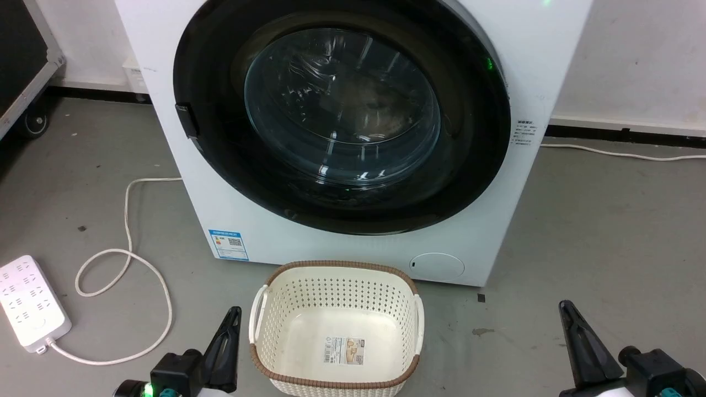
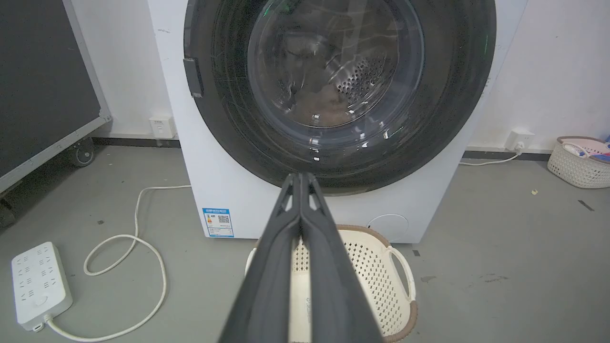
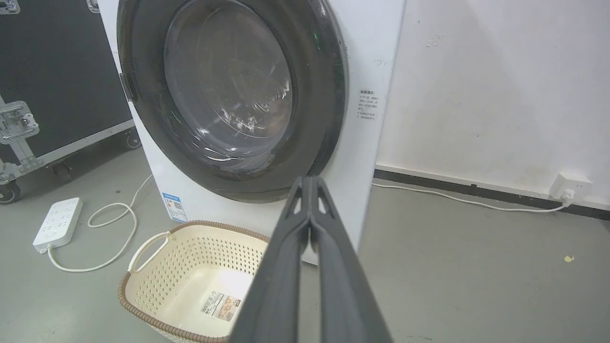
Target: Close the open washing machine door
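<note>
The washing machine (image 1: pixel 287 242) is a white front-loader standing on the grey floor. Its door (image 1: pixel 342 116), a glossy black rim around bulging clear glass, lies flat against the machine's front, with the latch tab at its left edge. Through the glass I see the steel drum. My left gripper (image 1: pixel 236 313) is shut and empty at the lower left, well short of the machine. My right gripper (image 1: pixel 563 307) is shut and empty at the lower right. In the left wrist view the door (image 2: pixel 333 71) rises beyond my closed fingers (image 2: pixel 267 286).
A cream perforated basket (image 1: pixel 336 325) sits empty on the floor right in front of the machine, between my grippers. A white power strip (image 1: pixel 30 303) and its looped cable (image 1: pixel 127 259) lie left. A black wheeled case (image 1: pixel 16 55) stands far left. Another basket (image 2: pixel 579 162) sits by the right wall.
</note>
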Available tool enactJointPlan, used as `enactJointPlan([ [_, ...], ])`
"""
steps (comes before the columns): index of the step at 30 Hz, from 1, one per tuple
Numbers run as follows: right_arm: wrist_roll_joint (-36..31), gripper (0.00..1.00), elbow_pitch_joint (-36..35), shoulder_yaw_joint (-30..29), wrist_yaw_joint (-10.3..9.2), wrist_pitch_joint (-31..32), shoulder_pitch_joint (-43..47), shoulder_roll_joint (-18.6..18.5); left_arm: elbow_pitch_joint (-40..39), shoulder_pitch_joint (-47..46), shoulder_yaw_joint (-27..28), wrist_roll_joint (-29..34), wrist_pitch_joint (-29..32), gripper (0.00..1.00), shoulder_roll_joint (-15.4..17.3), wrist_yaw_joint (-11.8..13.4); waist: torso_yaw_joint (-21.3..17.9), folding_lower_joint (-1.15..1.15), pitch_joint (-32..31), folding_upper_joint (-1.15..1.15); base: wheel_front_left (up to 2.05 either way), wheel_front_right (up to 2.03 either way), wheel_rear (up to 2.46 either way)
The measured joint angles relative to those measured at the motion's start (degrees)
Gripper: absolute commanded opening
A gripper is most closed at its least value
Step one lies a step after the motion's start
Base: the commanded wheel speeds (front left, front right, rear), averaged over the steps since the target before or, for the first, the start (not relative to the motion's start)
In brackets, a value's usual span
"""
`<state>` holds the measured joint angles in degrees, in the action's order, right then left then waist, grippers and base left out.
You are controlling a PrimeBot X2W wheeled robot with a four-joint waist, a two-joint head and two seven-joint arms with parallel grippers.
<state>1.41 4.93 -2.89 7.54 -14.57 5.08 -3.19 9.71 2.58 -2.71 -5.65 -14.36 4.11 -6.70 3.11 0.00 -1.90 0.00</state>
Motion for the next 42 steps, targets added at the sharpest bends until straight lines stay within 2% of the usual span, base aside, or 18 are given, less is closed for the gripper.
enactJointPlan([
  [42, -0.4, 0.00, -1.4, 1.0, 0.00, 5.0, -0.9, 0.0, -3.1, -0.3, 0.9, 1.7, 4.8, 0.00, -0.2, 2.1, -1.1, 0.00, 0.6, 0.00, 0.00, 0.00, 0.00],
])
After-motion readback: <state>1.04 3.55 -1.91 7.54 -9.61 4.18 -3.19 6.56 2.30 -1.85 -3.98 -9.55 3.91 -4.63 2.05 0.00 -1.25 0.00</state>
